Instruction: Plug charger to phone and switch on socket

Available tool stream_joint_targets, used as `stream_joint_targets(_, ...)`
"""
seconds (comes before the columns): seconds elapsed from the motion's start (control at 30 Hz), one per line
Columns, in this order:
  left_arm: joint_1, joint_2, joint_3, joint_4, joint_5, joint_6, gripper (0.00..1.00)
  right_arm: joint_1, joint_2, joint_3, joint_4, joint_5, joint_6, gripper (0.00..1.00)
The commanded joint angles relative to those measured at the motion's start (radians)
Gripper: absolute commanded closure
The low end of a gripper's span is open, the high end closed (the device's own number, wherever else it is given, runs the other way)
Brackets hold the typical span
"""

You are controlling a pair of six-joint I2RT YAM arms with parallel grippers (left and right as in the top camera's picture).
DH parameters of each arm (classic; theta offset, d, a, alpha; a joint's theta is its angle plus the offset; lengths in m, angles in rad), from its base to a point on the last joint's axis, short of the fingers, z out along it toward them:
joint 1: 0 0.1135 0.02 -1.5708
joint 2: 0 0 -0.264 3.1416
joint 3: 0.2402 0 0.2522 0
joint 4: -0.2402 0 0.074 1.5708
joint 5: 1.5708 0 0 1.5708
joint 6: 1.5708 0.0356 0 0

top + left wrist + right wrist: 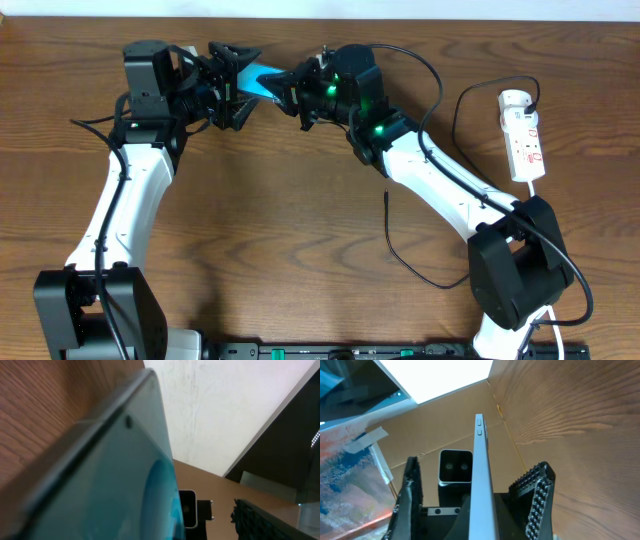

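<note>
Two grippers meet at the far centre of the table (300, 230), with the phone (262, 80) between them, turned on its edge and seemingly lifted off the wood. Of the pair, the right gripper (297, 92) is clenched on one end of it, pinching across its thin body. The left gripper (232, 88) is spread wide, its fingers (540, 495) straddling the other end without touching. So one narrow pinch carries the phone, which could swivel or slip out if the left jaws bump it while closing. Well apart from all this, the charger (388, 200) lies loose on the table beside the right arm, its plug tip free; a sweep of that arm could drag it away. Over at the far right sits the socket (524, 135), with neither gripper near it
</note>
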Motion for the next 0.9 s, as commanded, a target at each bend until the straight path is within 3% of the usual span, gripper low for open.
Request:
stream_joint_targets(0.0, 0.002, -0.002, 0.011, 0.004, -0.021, -0.013, 0.09, 0.001, -0.006, 0.016, 0.011, 0.016, 0.025, 0.99)
stream_joint_targets(0.03, 0.003, -0.002, 0.011, 0.004, -0.021, -0.013, 0.09, 0.0, -0.006, 0.016, 0.011, 0.016, 0.025, 0.99)
stream_joint_targets(0.07, 0.003, -0.002, 0.011, 0.004, -0.026, -0.013, 0.16, -0.001, -0.006, 0.016, 0.011, 0.016, 0.026, 0.99)
stream_joint_targets(0.17, 0.003, -0.002, 0.011, 0.004, -0.047, -0.013, 0.47, -0.004, -0.006, 0.016, 0.011, 0.016, 0.026, 0.99)
stream_joint_targets(0.3, 0.003, -0.002, 0.011, 0.004, -0.051, -0.017, 0.65, -0.007, -0.006, 0.016, 0.011, 0.016, 0.026, 0.99)
stream_joint_targets(0.47, 0.003, -0.002, 0.011, 0.004, -0.059, -0.024, 0.71, -0.01, -0.006, 0.016, 0.011, 0.016, 0.025, 0.99)
stream_joint_targets(0.6, 0.003, -0.002, 0.011, 0.004, -0.069, -0.024, 0.81, -0.01, -0.006, 0.016, 0.011, 0.015, 0.026, 0.99)
stream_joint_targets(0.67, 0.003, -0.002, 0.011, 0.003, -0.073, -0.024, 0.92, -0.01, -0.006, 0.016, 0.011, 0.015, 0.026, 0.99)
stream_joint_targets(0.87, 0.003, -0.002, 0.011, 0.005, -0.074, -0.024, 0.92, -0.01, -0.006, 0.016, 0.011, 0.016, 0.045, 0.99)
